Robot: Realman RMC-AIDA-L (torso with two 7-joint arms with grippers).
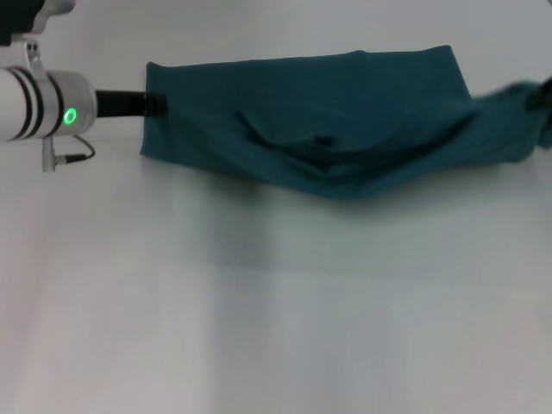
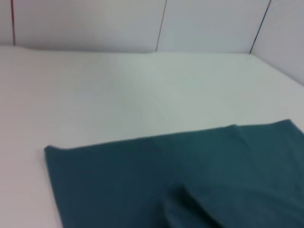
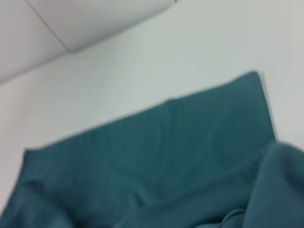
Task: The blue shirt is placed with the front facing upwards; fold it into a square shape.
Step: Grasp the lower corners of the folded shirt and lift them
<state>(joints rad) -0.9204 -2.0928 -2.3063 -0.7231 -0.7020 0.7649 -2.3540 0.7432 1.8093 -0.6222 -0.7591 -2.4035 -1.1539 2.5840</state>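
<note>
A plain white flat tabletop point(image 1: 259, 328) carries a dark teal-blue cotton shirt point(image 1: 345, 121), partly held up by both grippers, toward twelve o'clock.

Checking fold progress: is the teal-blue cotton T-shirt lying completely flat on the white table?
No, the teal-blue cotton T-shirt sags in creases mid-body, its right end bunched and raised.

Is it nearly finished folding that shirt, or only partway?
Neither, I'd say; it's still being spread out. The blue shirt is not yet folded, its far part on the white table and its near edge held up, with no chest print showing. The left gripper is at its left edge and the right gripper at its bunched right end. The cloth sags and wrinkles in the middle, and it's not yet square.
</note>
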